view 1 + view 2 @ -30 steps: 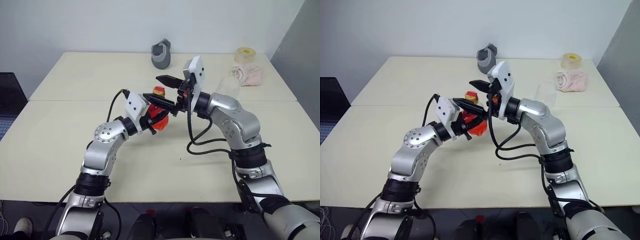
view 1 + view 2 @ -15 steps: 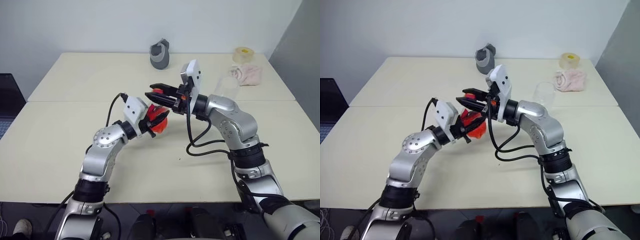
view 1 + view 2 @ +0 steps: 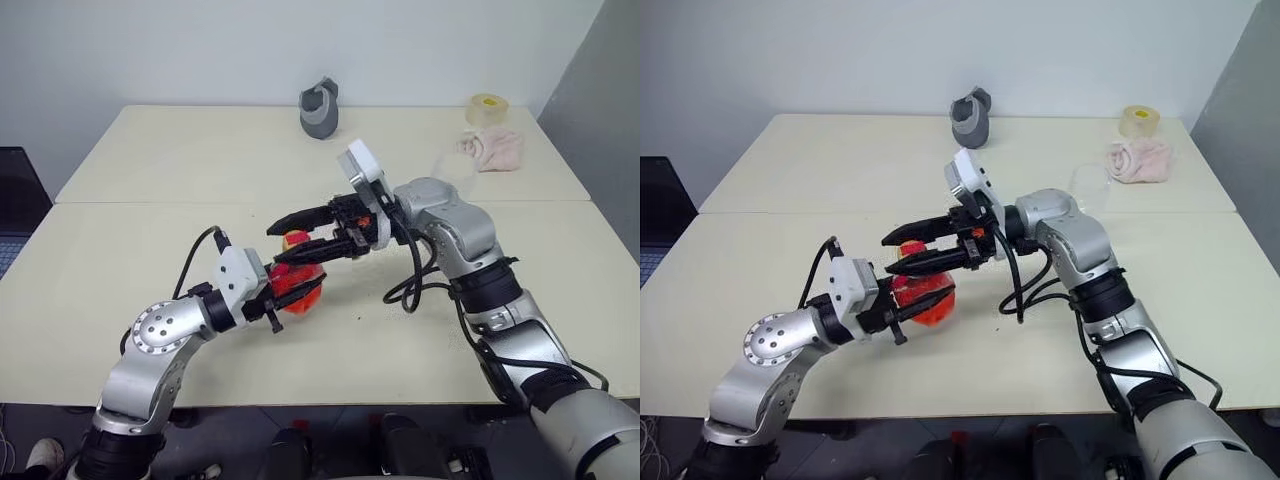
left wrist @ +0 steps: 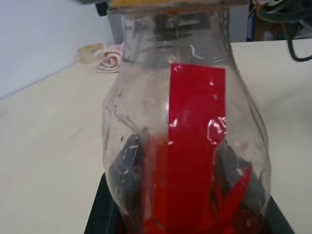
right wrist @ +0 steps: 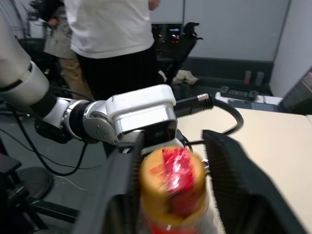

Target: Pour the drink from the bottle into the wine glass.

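Observation:
My left gripper (image 3: pixel 280 298) is shut on the bottle (image 3: pixel 297 285), a small clear plastic one with a red label band (image 4: pixel 195 141), held just above the near part of the table. The red-orange drink (image 3: pixel 925 300) sits in its lower body. My right gripper (image 3: pixel 279 245) points to the left, and its black fingers (image 5: pixel 234 187) straddle the yellowish cap (image 5: pixel 171 187). The jaws stand open, with a gap on one side of the cap. The clear wine glass (image 3: pixel 1089 182) stands upright behind my right arm, toward the far right.
A grey object (image 3: pixel 320 108) stands at the table's far edge. A tape roll (image 3: pixel 489 108) and a pink cloth (image 3: pixel 492 150) lie at the far right corner. A dark laptop (image 3: pixel 15 200) sits off the left edge. A person (image 5: pixel 112 44) stands off the table, on my near left side.
Both arms have drawn back toward me, bringing the bottle nearer and lower. My right wrist has swung so its fingers now point left over the cap, after closing and partly reopening.

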